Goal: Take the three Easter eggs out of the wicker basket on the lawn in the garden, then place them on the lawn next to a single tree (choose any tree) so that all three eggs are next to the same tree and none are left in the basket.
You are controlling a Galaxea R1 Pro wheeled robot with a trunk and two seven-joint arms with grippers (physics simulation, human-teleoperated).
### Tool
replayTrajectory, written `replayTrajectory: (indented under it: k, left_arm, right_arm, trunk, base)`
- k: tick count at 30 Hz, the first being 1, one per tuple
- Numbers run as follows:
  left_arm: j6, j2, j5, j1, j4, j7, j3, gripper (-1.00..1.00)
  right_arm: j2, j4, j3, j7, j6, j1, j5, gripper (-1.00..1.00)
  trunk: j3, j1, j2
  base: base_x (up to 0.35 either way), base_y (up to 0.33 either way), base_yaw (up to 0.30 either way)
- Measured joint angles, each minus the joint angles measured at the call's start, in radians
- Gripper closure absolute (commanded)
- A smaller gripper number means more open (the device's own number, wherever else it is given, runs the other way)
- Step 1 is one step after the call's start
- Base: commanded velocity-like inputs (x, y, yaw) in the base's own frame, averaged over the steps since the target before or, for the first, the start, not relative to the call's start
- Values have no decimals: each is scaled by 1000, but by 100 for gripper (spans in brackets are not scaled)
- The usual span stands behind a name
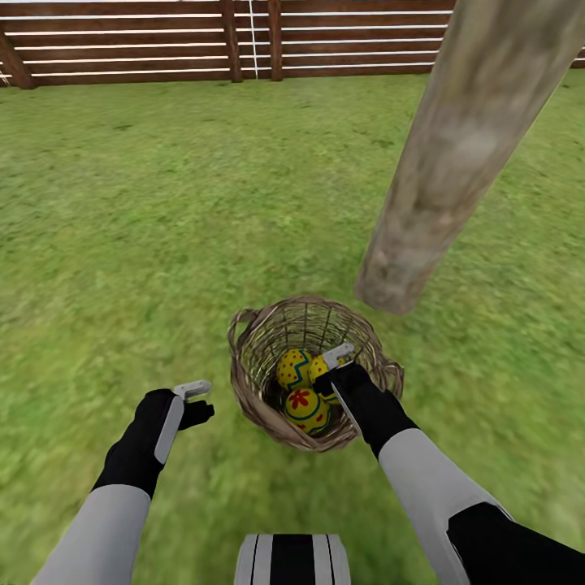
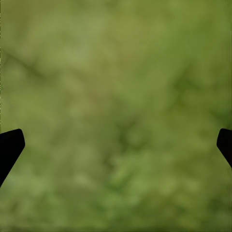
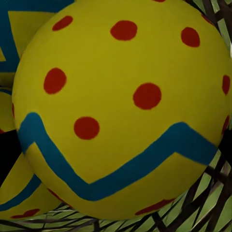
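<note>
Right gripper (image 1: pixel 331 366) is down inside the basket (image 1: pixel 252 394), open around a dotted egg (image 3: pixel 121 101) that sits among the other eggs (image 1: pixel 305 409). The basket rests on the lawn (image 1: pixel 146 244) just beside the tree (image 1: pixel 455 162). Left gripper (image 1: pixel 195 402) hangs spread wide over bare grass, holding nothing. Fence (image 1: pixel 146 41) runs behind.

Head view high, looking down; right wrist view close on dotted egg (image 3: pixel 121 104); left over lawn (image 2: pixel 116 96).
</note>
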State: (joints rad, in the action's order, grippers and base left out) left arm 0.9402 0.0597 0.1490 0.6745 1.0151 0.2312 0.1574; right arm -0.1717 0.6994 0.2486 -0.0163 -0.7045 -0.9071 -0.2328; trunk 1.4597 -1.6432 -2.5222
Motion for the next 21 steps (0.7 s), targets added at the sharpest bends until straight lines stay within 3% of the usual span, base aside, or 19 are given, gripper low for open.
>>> replayTrajectory:
  k: [21]
  left_arm:
    - [0,1,-1,0,18,0,1,-100]
  right_arm:
    - [0,8,1,-1,-1,0,-3,100]
  trunk:
    - [4,0,0]
  base:
    - [0,0,0]
